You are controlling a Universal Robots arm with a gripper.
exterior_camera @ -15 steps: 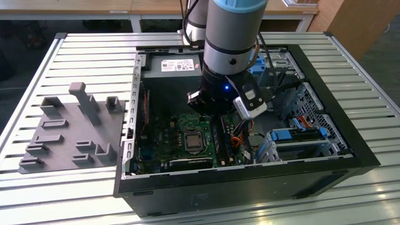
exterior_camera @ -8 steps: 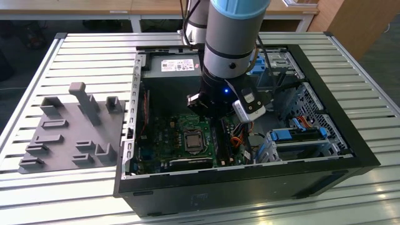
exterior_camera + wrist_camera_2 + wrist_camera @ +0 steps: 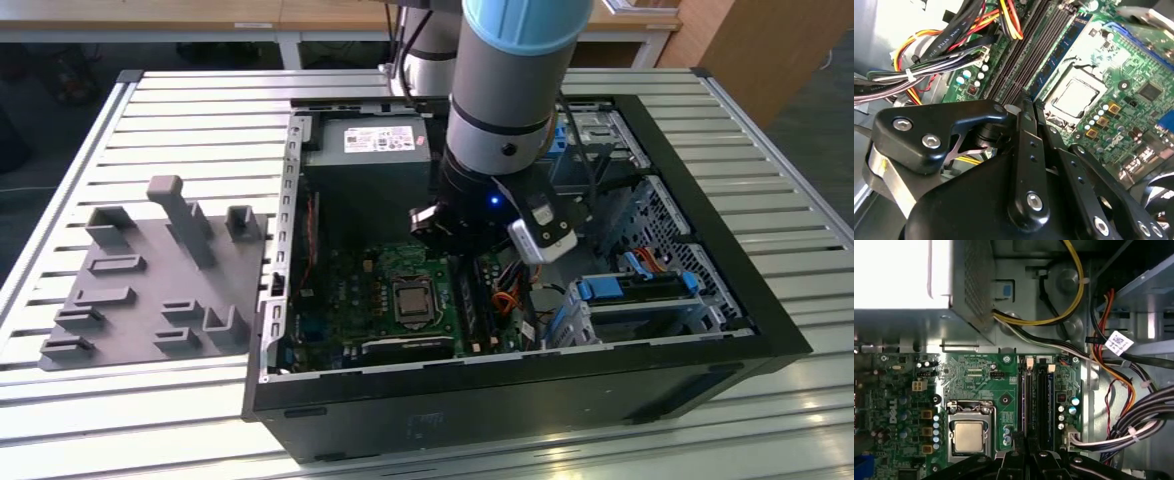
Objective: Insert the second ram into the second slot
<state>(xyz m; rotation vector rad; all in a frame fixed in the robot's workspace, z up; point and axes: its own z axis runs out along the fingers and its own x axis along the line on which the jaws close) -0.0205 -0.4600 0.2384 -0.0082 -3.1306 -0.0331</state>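
Open computer case point(image 3: 747, 330) on the bench point(image 3: 200, 100), with a parts holder point(image 3: 147, 285) just beside it on the exterior view's left. Motherboard point(image 3: 354, 300) on the case floor, processor socket point(image 3: 411, 300) at its middle, memory slots point(image 3: 470, 300) right of the socket. Power supply point(image 3: 367, 150) at the far end, drive bay point(image 3: 641, 290) at right.

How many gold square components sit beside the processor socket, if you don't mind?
3 gold square components line the processor socket in the first wrist view: one end, middle, other end. More may be hidden.
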